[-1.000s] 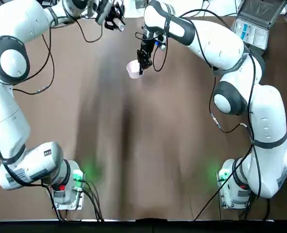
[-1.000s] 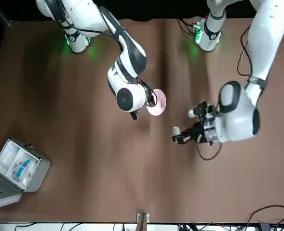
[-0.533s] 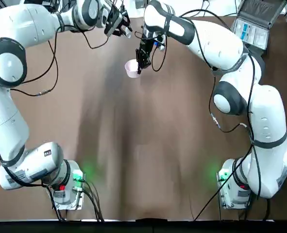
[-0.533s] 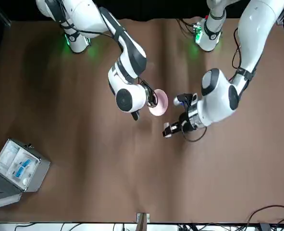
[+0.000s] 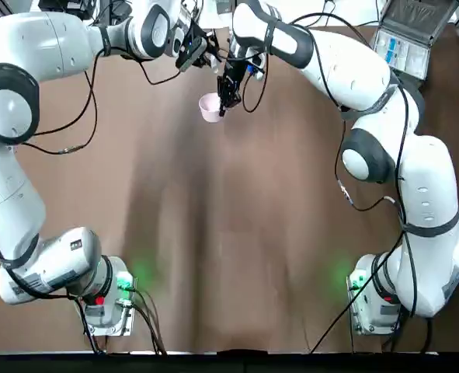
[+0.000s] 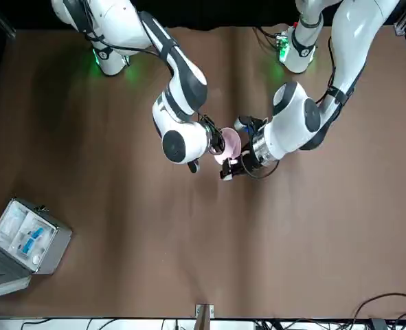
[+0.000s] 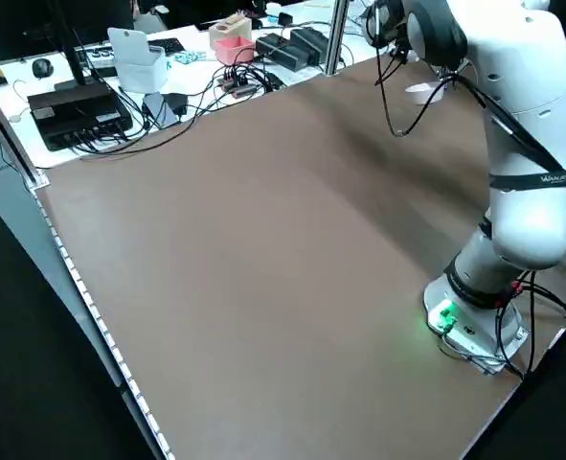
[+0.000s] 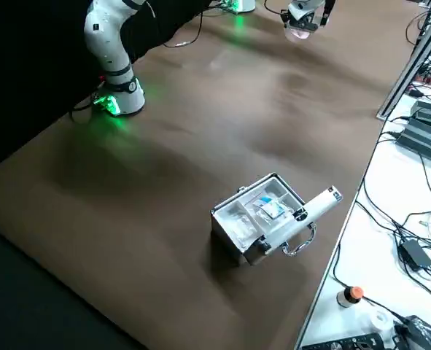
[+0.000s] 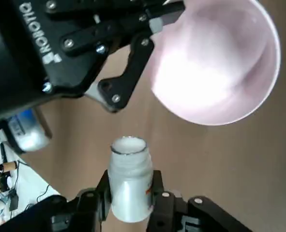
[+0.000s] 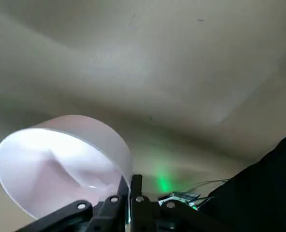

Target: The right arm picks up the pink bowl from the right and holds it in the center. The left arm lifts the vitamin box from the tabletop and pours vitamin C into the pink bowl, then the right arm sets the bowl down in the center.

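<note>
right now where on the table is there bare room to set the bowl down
The tabletop is bare between the two arm bases and up through its middle. It is crowded only at the far centre, where the right gripper holds the pink bowl beside the left gripper with the vitamin box. The grey case fills the far right corner.

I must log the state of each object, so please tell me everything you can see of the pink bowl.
The pink bowl is small, round and pale pink with a whitish, glossy inside that looks empty. The right gripper holds it above the tabletop, pinching its rim, and it is tilted. It hangs near the middle of the table's far side. The vitamin box, open-mouthed in the left gripper, is close beside it without touching.
</note>
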